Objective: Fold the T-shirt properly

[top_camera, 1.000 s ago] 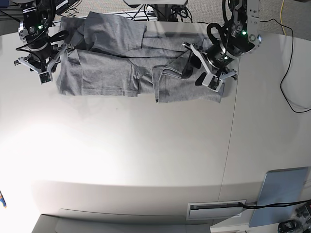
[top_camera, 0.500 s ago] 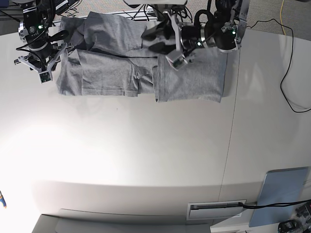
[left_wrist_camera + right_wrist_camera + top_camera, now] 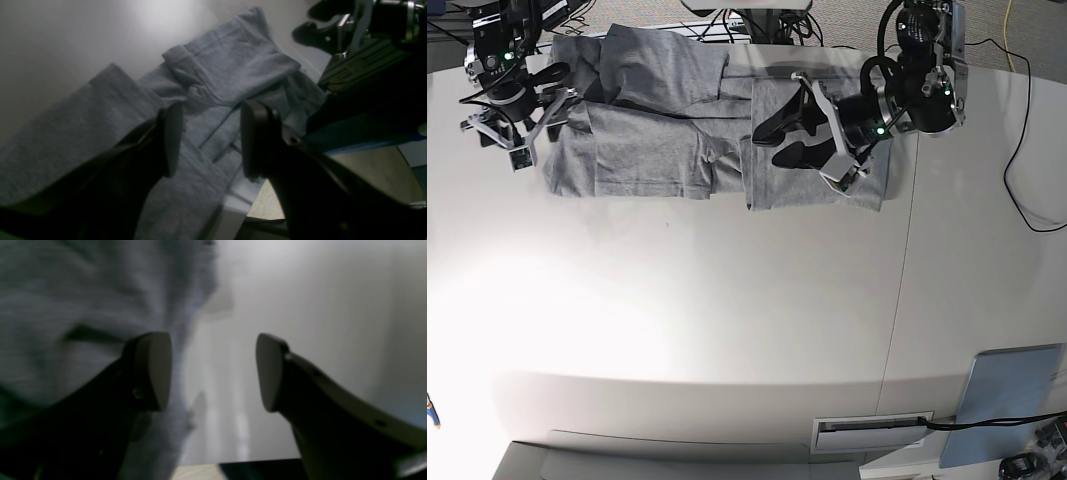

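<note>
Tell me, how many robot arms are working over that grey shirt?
2. The left gripper hovers above the T-shirt's folded end by the table's seam; the right gripper sits at the opposite end.

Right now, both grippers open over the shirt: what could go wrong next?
1. The left gripper hovers open above the T-shirt where several folded layers overlap; closing there may pinch more than one layer and drag the fold apart.
2. The right gripper sits at the shirt's edge, partly over bare table, so it could close on nothing.
</note>
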You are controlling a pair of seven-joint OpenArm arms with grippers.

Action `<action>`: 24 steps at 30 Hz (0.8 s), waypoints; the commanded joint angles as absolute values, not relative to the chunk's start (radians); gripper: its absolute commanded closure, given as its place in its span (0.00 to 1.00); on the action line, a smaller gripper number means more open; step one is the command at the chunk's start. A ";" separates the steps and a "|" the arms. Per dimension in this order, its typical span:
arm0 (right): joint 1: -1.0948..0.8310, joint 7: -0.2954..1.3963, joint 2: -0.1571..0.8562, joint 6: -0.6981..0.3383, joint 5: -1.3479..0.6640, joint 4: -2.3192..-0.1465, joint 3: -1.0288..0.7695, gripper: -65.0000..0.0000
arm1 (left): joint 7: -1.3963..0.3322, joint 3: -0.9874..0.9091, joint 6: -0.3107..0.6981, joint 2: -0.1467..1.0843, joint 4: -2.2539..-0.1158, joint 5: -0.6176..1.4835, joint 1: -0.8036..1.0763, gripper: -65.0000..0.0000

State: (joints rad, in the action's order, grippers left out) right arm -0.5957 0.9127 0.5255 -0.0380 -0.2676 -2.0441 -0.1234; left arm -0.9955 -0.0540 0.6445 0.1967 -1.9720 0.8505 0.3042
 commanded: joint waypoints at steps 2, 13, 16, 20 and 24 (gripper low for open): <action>-0.596 0.927 0.518 -0.028 -0.262 -2.060 -0.141 0.40 | -0.981 -0.055 0.648 0.197 -1.991 0.876 0.300 0.55; -0.588 0.997 0.398 -0.154 -0.601 -1.969 -0.414 0.40 | -0.980 -0.055 0.655 0.197 -1.991 0.876 0.299 0.55; -0.554 1.053 0.397 -0.224 -0.719 -1.859 -0.442 0.40 | -0.981 -0.055 0.655 0.197 -1.991 0.876 0.299 0.55; -0.487 1.132 0.395 -0.322 -0.851 -1.731 -0.439 0.40 | -0.980 -0.055 0.655 0.197 -1.991 0.876 0.299 0.55; -0.454 1.183 0.384 -0.371 -0.929 -1.674 -0.439 0.40 | -0.980 -0.055 0.655 0.197 -1.991 0.876 0.299 0.55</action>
